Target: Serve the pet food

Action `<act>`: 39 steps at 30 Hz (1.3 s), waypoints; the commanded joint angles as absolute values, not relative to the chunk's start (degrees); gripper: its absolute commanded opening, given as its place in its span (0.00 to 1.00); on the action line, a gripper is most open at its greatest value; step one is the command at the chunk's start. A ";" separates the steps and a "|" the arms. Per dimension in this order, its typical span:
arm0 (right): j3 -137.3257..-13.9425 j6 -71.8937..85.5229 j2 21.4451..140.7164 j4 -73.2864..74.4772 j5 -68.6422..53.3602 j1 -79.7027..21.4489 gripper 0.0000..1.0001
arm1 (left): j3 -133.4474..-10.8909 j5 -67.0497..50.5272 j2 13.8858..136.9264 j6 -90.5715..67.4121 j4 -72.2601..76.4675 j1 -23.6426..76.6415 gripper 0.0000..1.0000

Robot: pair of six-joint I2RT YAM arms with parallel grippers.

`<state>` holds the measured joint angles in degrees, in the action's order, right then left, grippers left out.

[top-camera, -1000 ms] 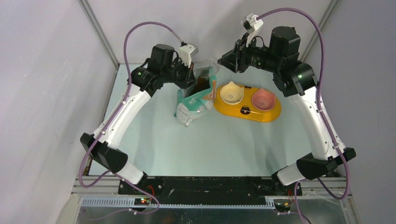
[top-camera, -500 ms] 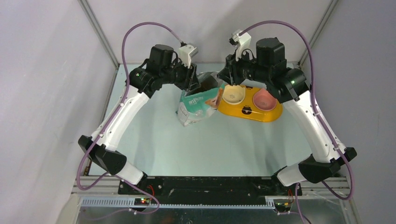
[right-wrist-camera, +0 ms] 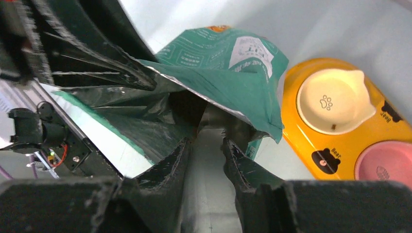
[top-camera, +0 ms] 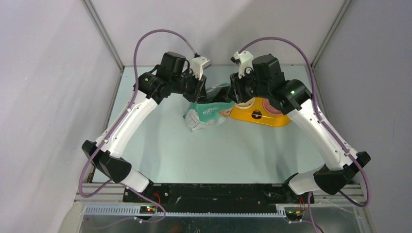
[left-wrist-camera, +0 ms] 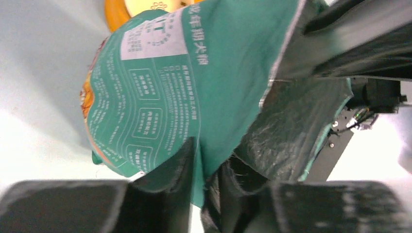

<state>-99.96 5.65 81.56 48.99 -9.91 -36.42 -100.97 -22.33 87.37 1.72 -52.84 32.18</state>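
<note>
Right gripper (right-wrist-camera: 204,160) has swung down-left to the bag (top-camera: 209,114) mouth, its fingers clamped on a pale scoop (right-wrist-camera: 206,141) handle. Left gripper (left-wrist-camera: 204,194) fingers stand apart, with the bag edge between them. Pet food is hidden inside the bag, upper centre of the top view. Count: one bag, one feeder (top-camera: 257,115), two bowls. Bag long axis runs lower left to upper right, mouth at upper right.

A pale green table (top-camera: 214,155) is carrying two things, both sitting toward its far edge. A teal-and-white bag (top-camera: 210,111) is resting its lower end on the surface left of centre and is leaning rightward, its upper part raised off the table. Just to its right, a yellow feeder (top-camera: 266,118) is lying flat, holding a cream bowl (right-wrist-camera: 330,99) and a pink bowl (right-wrist-camera: 386,162). The bag's corner is reaching over the feeder's left end; whether the two are touching is not showing.
</note>
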 commanded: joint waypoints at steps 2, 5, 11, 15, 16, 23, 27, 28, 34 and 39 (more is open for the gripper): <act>-93.60 6.50 80.40 44.85 1.60 -37.36 0.00 | -101.57 -27.24 89.01 -1.01 -51.15 33.36 0.13; -92.31 6.59 81.46 42.13 4.16 -38.53 0.00 | -104.20 -25.66 91.12 -2.77 -50.75 33.46 0.01; -90.93 6.68 85.19 38.03 7.04 -39.76 0.00 | -102.35 -24.67 92.48 -6.34 -46.30 33.48 0.00; -86.53 4.20 85.18 31.44 8.74 -39.54 0.00 | -100.01 -22.56 93.83 -9.51 -44.94 33.22 0.00; -84.87 3.07 85.08 29.15 8.76 -39.44 0.00 | -99.66 -22.40 94.07 -10.37 -44.24 32.94 0.00; -78.92 3.05 89.91 22.44 5.23 -39.19 0.00 | -95.05 -19.83 95.31 -15.11 -38.25 29.55 0.00; -78.00 6.63 93.33 21.72 3.56 -39.41 0.00 | -93.86 -20.08 96.78 -16.36 -36.73 27.15 0.00; -77.54 7.22 93.69 21.36 3.23 -39.48 0.00 | -93.03 -20.05 96.77 -16.57 -35.94 26.80 0.00; -75.63 10.04 99.80 20.76 -3.22 -40.53 0.00 | -92.25 -20.68 97.95 -17.99 -32.15 24.63 0.00; -77.96 9.25 103.11 24.66 -10.66 -40.54 0.00 | -92.50 -21.16 97.85 -18.15 -31.03 23.13 0.00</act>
